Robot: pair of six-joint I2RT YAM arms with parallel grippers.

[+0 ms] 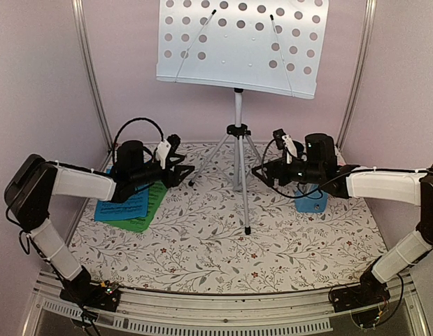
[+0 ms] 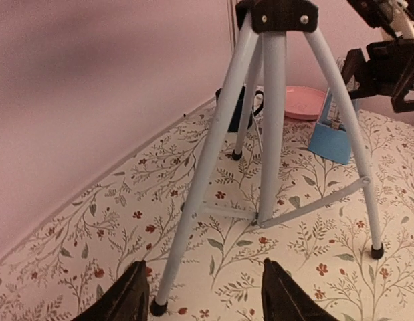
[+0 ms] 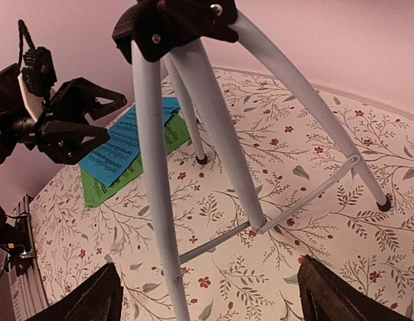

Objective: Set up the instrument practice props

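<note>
Left hand (image 2: 203, 264): fingers apart, empty, in the air left of tripod.
Right hand (image 3: 208, 264): wide apart, empty.
Music stand (image 1: 238, 42): upright, far-centre of bench (image 1: 202, 245); prob. done.
Blue sheet (image 1: 119, 208) on green sheet (image 1: 147, 218): flat, left; not yet on stand.
Metronome (image 1: 313, 203): right of stand; final spot unclear.

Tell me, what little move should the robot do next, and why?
Probably swing the open left gripper down toward the blue paper music sheet, which lies flat on the green paper sheet partly under that arm. The pale perforated music stand on its silver tripod already stands upright with nothing on it.
</note>
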